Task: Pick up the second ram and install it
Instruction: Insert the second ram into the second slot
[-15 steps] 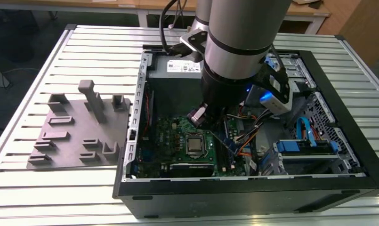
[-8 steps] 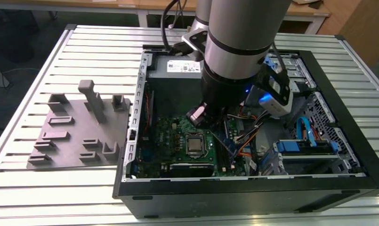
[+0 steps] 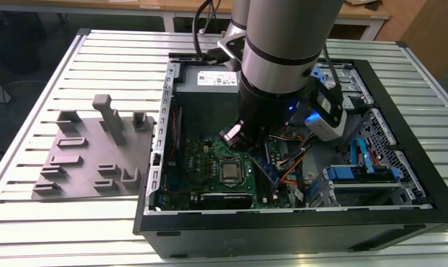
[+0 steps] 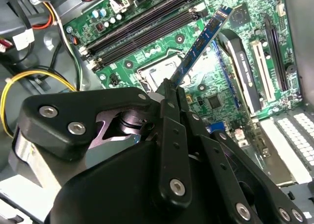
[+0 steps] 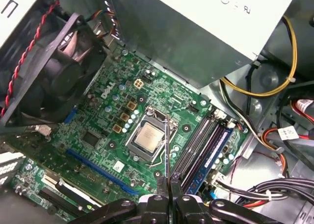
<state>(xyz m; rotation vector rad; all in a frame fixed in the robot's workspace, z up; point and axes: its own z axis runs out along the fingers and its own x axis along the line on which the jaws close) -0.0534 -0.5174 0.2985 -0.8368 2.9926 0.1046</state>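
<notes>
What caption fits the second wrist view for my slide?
Robot hand grips the second ram over the green motherboard.

place: robotics lab | evidence: slatted metal bench, open computer case, grey fixture tray

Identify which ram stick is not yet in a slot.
The held ram, clamped in the jaws of the gripper above the motherboard. The seated ram already sits in the outermost slot, beside the empty slots.
</notes>
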